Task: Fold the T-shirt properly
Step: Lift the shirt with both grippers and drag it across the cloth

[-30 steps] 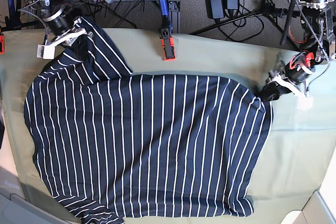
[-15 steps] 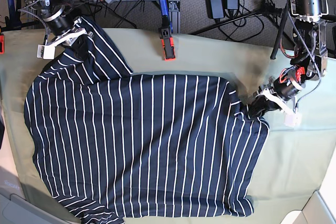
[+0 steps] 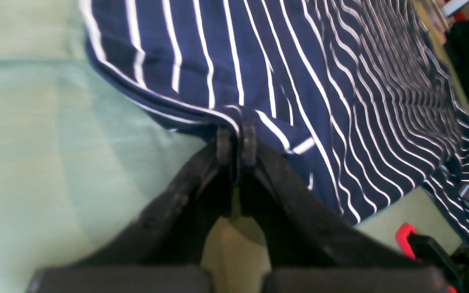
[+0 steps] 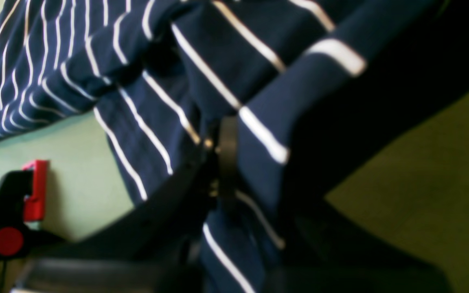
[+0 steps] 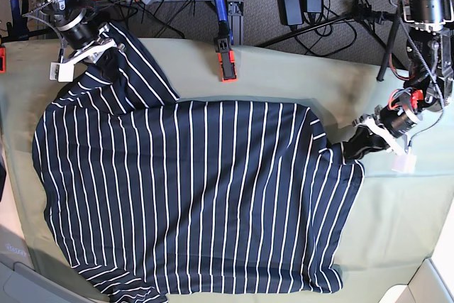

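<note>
My left end effector (image 5: pixel 349 151) and right end effector (image 5: pixel 105 63) both pinch T-shirt (image 5: pixel 198 196) edges; thin grip, hem could slip out if I pull unevenly.

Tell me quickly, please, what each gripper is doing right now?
Left gripper: shut on the T-shirt edge.
Right gripper: shut on the T-shirt.
</note>
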Controlling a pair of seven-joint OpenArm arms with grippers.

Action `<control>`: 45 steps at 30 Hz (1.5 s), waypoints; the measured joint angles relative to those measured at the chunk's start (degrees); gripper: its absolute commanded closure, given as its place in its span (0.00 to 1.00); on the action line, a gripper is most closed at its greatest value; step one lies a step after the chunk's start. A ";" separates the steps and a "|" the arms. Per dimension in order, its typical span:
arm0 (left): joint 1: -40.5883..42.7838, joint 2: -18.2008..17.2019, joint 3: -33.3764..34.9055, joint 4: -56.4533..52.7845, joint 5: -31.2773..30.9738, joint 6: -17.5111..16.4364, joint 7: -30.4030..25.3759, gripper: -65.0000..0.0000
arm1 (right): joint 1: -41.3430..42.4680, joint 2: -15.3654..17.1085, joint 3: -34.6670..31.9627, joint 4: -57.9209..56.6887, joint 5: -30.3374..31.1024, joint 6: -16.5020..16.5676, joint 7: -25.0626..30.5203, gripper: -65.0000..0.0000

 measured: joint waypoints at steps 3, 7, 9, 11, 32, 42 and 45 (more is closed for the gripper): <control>0.15 -2.23 -0.20 0.00 -3.67 -0.02 3.23 1.00 | -0.42 0.00 3.04 2.97 3.63 0.20 -7.41 1.00; 0.48 -5.01 -0.37 0.02 -8.26 -0.02 7.67 1.00 | -4.44 -0.48 8.85 8.98 7.41 0.79 -10.67 1.00; 0.46 -6.10 -0.81 0.04 -11.15 0.00 8.55 1.00 | -6.21 -0.28 11.82 12.48 8.57 0.98 -11.45 1.00; 0.46 -6.71 -2.12 0.17 -13.46 -0.02 10.56 1.00 | -7.67 -0.07 13.44 15.69 8.92 1.03 -11.54 1.00; -7.08 -6.97 -6.43 0.20 -10.12 -0.42 7.96 1.00 | 0.24 12.76 17.70 22.27 5.11 1.07 -9.75 1.00; -16.24 -4.07 4.50 -4.02 4.22 -1.05 -0.13 1.00 | 14.62 18.86 5.62 8.57 -1.40 1.18 -9.09 1.00; -20.13 -2.62 4.72 -10.58 5.86 -1.25 -1.29 1.00 | 19.76 19.67 3.98 4.04 -2.23 1.18 -9.05 1.00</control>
